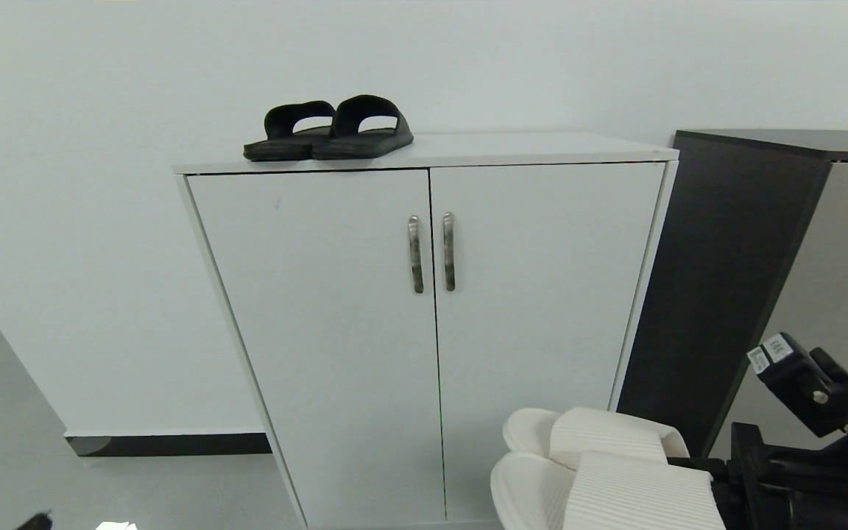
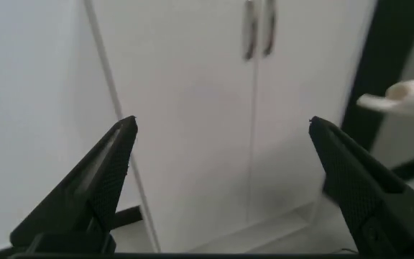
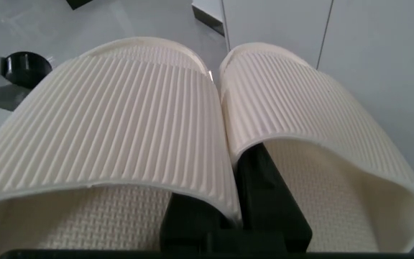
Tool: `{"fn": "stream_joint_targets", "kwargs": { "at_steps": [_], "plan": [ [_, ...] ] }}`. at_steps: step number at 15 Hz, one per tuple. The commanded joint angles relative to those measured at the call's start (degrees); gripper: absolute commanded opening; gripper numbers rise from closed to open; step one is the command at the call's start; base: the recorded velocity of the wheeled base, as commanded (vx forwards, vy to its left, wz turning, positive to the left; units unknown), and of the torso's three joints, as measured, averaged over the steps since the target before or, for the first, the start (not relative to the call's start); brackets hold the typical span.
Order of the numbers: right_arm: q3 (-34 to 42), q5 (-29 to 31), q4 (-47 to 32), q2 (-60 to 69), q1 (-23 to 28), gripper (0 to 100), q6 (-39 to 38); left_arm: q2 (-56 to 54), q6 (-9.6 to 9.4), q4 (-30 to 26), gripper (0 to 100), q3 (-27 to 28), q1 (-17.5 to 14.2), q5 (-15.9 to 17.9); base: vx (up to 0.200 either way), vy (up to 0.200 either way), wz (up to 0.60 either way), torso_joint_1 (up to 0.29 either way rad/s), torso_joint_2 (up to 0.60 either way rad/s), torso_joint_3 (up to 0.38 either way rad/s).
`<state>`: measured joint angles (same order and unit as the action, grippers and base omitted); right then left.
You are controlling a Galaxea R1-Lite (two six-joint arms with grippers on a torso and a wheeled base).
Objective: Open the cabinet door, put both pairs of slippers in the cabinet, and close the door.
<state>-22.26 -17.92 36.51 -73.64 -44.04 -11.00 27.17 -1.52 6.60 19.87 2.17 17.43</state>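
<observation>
1. Doors (image 1: 321, 331) on the white cabinet (image 1: 645, 294) are both sitting shut, with the handles (image 1: 415, 254) meeting at the centre seam, so the opening is not yet done.
2. Right end effector (image 3: 244, 198) is clenching the white slippers (image 3: 192, 122), jaws closed on the inner edges where the two slippers meet. The pair is riding right at its tip, with the cabinet's right door just ahead.
3. Left end effector (image 2: 223, 126) is hanging released, fingers (image 2: 103, 173) spread wide and gripping nothing. It is facing the cabinet front, with the handles ahead of it and apart.
4. Black slippers (image 1: 330, 131) are resting side by side on the cabinet top, well apart from both end effectors and above them.
5. Progress is looking early: one pair is in hand but not stowed, and the other is waiting on top. The door opening, both placements and the closing are all remaining.
6. My read: the free left end effector is looking best placed to be going for a handle.
</observation>
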Motion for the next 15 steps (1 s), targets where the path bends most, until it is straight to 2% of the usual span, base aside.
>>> {"fn": "stream_joint_targets", "kwargs": {
  "at_steps": [1,2,3,4,7,8,9,11,12,14,15],
  "plan": [
    [-0.15,-0.01,0.05,-0.62,0.01,0,0.01,22.92,0.73,4.92,100,12.74,11.63,4.45,0.0,0.0,0.0,0.0,0.0,0.0],
    [-0.24,-0.01,0.32,-1.24,0.01,0,0.1,28.37,3.19,5.09,100,16.96,21.74,0.85,0.0,0.0,0.0,0.0,0.0,0.0],
    [-0.24,0.08,1.02,-1.42,0.01,0,-0.17,32.33,4.42,5.27,100,19.59,28.24,-2.84,0.0,0.0,0.0,0.0,0.0,0.0],
    [-0.15,0.08,1.55,-2.03,0.01,0,-0.25,36.46,6.18,6.41,100,21.44,32.46,-6.01,0.0,0.0,0.0,0.0,0.0,0.0],
    [0.02,0.08,2.16,-2.29,0.01,0,-0.08,47.97,6.8,17.05,100,21.79,36.85,-7.24,0.0,0.0,0.0,0.0,0.0,0.0],
    [0.02,0.08,2.16,-2.29,0.01,0,-0.08,54.04,7.06,23.64,100,23.2,39.23,-8.91,0.0,0.0,0.0,0.0,0.0,0.0],
    [0.02,0.08,2.16,-2.38,0.01,0,-0.08,57.03,7.24,25.84,100,24.69,40.72,-10.75,0.0,0.0,0.0,0.0,0.0,0.0],
    [-0.15,0.08,2.07,-2.56,0.01,0,0.01,58.78,7.68,25.75,100,27.33,41.34,-10.58,0.0,0.0,0.0,0.0,0.0,0.0],
    [-0.15,0.08,2.16,-2.56,0.01,0,0.01,59.49,9.26,24.78,100,29.61,41.34,-10.14,0.0,0.0,0.0,0.0,0.0,0.0],
    [-0.06,0.08,2.16,-2.47,0.01,0,0.01,59.4,12.95,20.48,100,33.92,41.34,-3.63,0.0,0.0,0.0,0.0,0.0,0.0],
    [-0.06,0.08,2.16,-2.38,0.01,0,0.01,59.58,14.53,17.93,100,36.2,41.34,-2.14,0.0,0.0,0.0,0.0,0.0,0.0]
  ]
}}
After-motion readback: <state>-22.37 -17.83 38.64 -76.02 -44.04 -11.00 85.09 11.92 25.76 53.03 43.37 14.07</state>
